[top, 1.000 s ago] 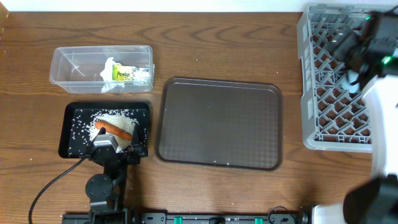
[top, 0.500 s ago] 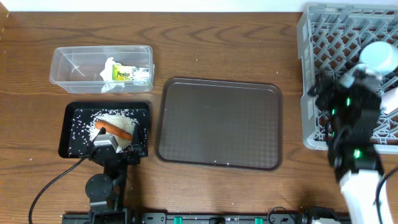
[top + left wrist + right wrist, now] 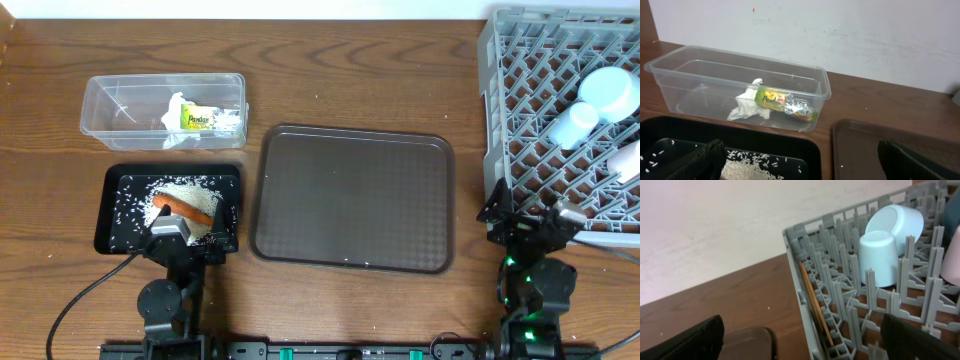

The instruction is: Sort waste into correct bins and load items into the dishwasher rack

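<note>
Low in the overhead frame, the left tool (image 3: 172,235) hangs over the lower rim of the black tray (image 3: 112,238), fingers spread wide and empty. Our worry starts here: a careless swing could catch that rim and scatter the loose rice (image 3: 180,192) around the sausage (image 3: 188,209) onto the counter (image 3: 350,60).

At lower right, the right tool (image 3: 528,212), likewise spread and empty, sits just beside the near corner of the dishwasher rack (image 3: 492,120). A bump there could jolt the crate and roll the white cup (image 3: 573,126) and the light-blue bowl (image 3: 610,90), the latter lying tipped on the lattice. The chopsticks (image 3: 815,302) lie along the rack's inner wall, and we judge that a shake could drop them through the open grid.

Between the arms lies the brown serving tray (image 3: 352,198), carrying only a pale speck or two. At upper left, the clear tub (image 3: 110,105) holds the napkin (image 3: 177,108) and the wrapper (image 3: 198,120).

Both arms are folded low at the bottom edge with their wrists aimed up the frame. The left camera looks across the black tray to the tub, the right along the rack's side.
</note>
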Tool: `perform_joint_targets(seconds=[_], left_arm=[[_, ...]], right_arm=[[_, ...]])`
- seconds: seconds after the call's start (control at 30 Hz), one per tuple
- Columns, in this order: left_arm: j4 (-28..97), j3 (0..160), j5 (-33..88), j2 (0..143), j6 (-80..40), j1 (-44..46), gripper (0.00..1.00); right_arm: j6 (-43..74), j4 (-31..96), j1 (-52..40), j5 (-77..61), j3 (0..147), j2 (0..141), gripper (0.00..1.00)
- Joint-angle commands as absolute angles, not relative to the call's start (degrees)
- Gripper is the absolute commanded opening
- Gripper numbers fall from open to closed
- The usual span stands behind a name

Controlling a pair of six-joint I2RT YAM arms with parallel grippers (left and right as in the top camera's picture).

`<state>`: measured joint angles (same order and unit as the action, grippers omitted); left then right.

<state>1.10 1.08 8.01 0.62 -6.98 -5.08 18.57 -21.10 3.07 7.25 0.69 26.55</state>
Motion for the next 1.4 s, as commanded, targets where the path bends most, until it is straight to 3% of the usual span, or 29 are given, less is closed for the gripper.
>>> perform_joint_targets(seconds=[0.0,0.4,0.63,1.37], left_arm=[[3.2,0.23,9.65,0.27,-6.0,-4.91,1.0],[3.2,0.23,9.65,0.27,-6.0,-4.91,1.0],[3.2,0.23,9.65,0.27,-6.0,-4.91,1.0],[3.2,0.23,9.65,0.27,-6.0,-4.91,1.0]], right_arm=[[17.47,-19.0,1.74,6.83,0.32,22.92,0.99],[10.81,4.05,1.74,6.61,0.32,8.01,0.99],[-2.35,4.14,-1.69,2.07,0.32,0.27,0.99],[-7.33,4.27,-2.96,1.43,0.32,0.27,0.99]])
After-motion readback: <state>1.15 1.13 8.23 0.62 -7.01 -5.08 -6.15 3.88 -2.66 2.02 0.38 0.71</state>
